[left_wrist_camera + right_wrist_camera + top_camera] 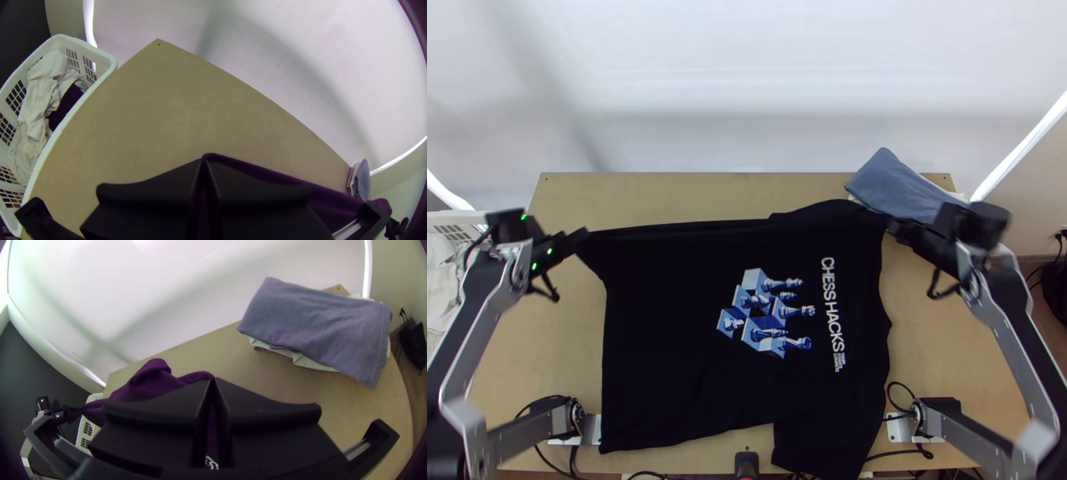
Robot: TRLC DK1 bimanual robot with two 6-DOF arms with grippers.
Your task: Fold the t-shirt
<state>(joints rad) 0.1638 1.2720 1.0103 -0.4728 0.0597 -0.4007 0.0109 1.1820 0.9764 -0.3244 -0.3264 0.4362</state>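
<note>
Top view is showing us the black t-shirt (667, 320) lying mostly spread over the light wooden table (947, 352), its chess print (767, 312) and white lettering (832, 312) turned sideways, one short sleeve (823, 448) lying at the table's near edge. We are holding its far edge drawn out between our two grippers: our left gripper (581, 237) is gripping the corner on the hem side, our right gripper (893, 229) a part on the neck side, sleeve or shoulder, we cannot tell which. In the left wrist view our left gripper (204, 162) is pressing its fingers together on the cloth; in the right wrist view our right gripper (213, 380) is pinching it likewise. Near the right one, a folded blue cloth (316, 324) is resting on pale folded cloth (311, 364), and beside the table a white basket (103, 60) is holding pale and dark clothes (40, 89)
</note>
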